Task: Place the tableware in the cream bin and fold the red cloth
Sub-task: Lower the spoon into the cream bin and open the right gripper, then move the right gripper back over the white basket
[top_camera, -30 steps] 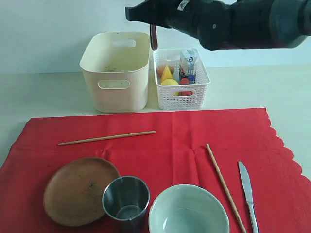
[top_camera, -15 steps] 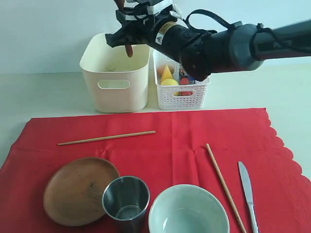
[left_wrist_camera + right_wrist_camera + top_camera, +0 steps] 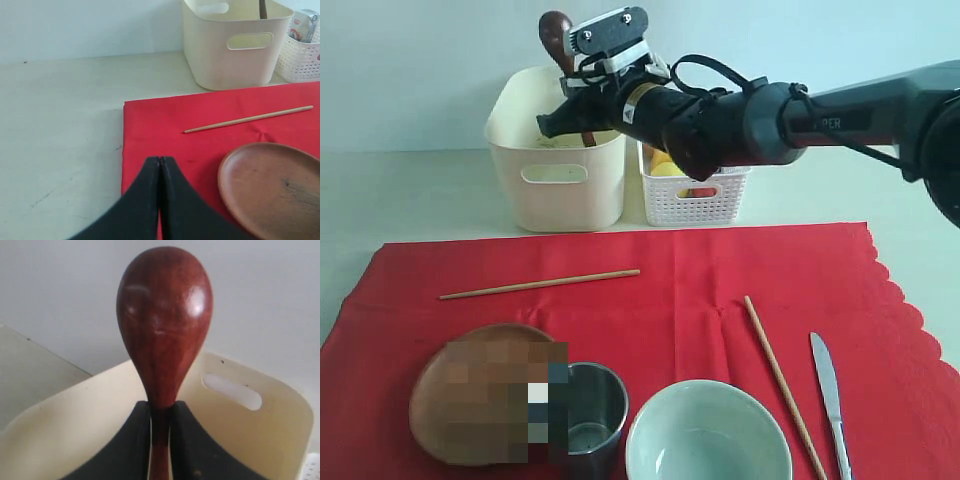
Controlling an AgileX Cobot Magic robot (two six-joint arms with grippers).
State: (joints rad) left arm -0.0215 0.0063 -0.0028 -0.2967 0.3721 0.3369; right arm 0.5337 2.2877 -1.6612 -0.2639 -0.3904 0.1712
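My right gripper is shut on the dark wooden spoon, over the open top of the cream bin. The spoon's bowl end points up and its handle sits between the fingers. The red cloth lies flat under the wooden plate, steel cup, pale bowl, two chopsticks and knife. My left gripper is shut and empty, above the cloth's edge beside the plate.
A white lattice basket with food items and a milk carton stands right of the bin, partly behind my right arm. Bare pale tabletop lies beyond the cloth's edge.
My right arm has swung left and down, from above the basket to over the cream bin. The spoon has stayed bowl end up. The left gripper has not moved.
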